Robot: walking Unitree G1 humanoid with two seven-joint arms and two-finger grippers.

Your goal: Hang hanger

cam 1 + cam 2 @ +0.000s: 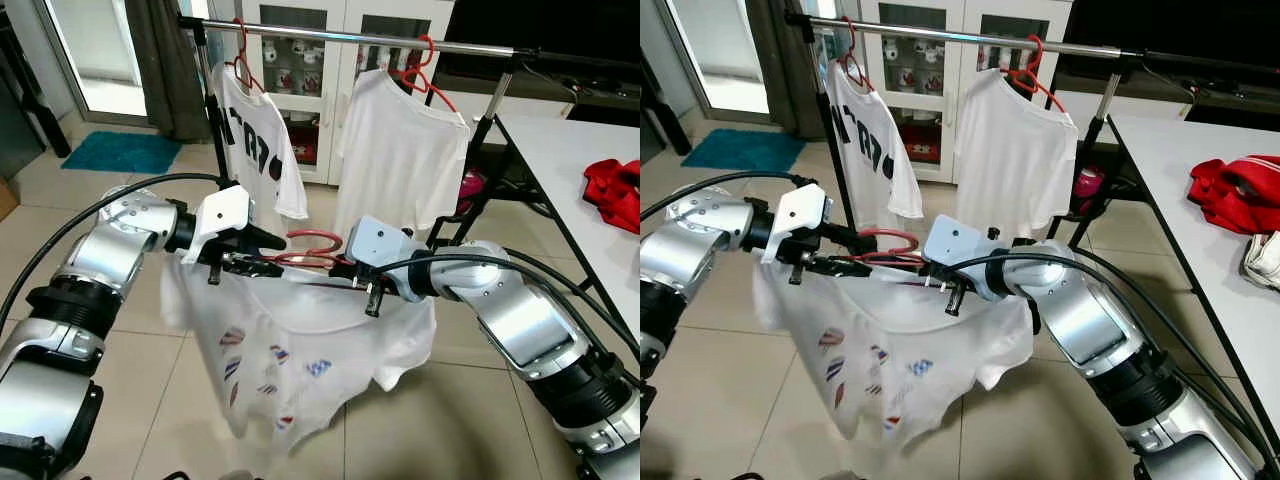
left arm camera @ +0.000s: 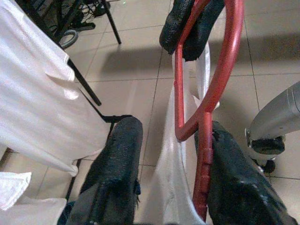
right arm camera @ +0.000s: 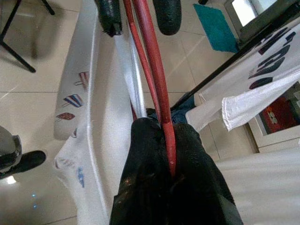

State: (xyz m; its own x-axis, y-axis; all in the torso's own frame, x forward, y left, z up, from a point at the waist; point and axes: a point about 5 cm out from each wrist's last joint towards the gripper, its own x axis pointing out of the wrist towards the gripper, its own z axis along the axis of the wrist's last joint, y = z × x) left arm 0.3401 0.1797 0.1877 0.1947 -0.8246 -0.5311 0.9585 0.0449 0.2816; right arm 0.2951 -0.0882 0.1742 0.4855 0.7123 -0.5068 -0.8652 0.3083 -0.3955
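Hanger: red hanger [image 1: 310, 243] with a white printed T-shirt [image 1: 290, 360] draped on it, held level between both grippers, in front of and below the clothes rail [image 1: 400, 40], over the tiled floor [image 1: 420, 420].
Left gripper: left gripper [image 1: 262, 250] has its fingers part-spread around the hanger's bar near the hook; one finger [image 2: 229, 183] lies against the bar, the other stands off it, so the hold looks loose.
Right gripper: right gripper [image 3: 161, 176] is clamped tight on the hanger's bar.
Handling: the hanger looks light, thin and stiff, probably smooth enough to twist in a loose grip; the shirt is soft, hangs low and will likely swing.
Where to hold: best on the bar to either side of the hook, leaving the hook free for the rail.
Rail: two shirts on red hangers already hang there, with a gap between them.
Hard to make out: the hook's opening direction; the hanger's ends are under the cloth.
Table: red cloth [image 1: 612, 190] lies on its top.
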